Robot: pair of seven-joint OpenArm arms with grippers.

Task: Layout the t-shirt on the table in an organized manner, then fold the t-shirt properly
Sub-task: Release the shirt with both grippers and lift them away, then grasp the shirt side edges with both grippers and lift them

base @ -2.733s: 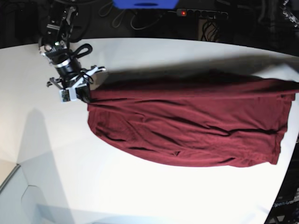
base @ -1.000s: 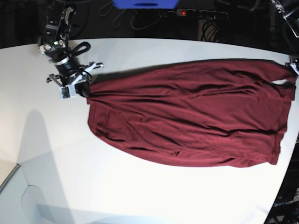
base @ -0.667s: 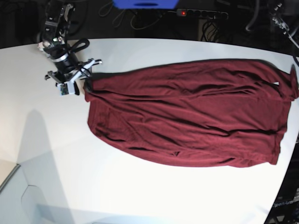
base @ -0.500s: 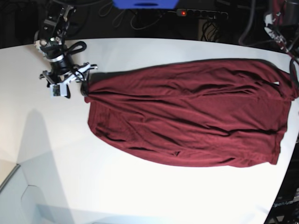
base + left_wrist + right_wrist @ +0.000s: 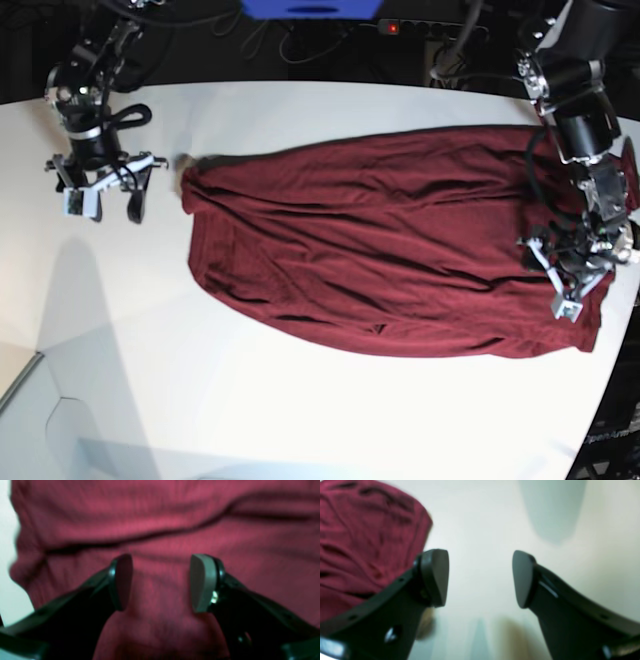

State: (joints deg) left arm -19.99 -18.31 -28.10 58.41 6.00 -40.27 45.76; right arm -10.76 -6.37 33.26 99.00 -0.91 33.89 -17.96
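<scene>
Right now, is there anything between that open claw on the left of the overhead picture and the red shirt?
Only bare white table. In the base view the right gripper hangs open, apart from the t-shirt.

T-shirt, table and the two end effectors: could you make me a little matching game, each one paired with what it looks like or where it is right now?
Things:
1. t-shirt
2. table
3. left end effector
4. right end effector

Descriptions:
A. white, bare surface
B. open, over bare table beside the cloth
C. dark maroon, spread out with wrinkles
D. open, over the cloth

Pairs: 1-C, 2-A, 3-D, 4-B
</scene>
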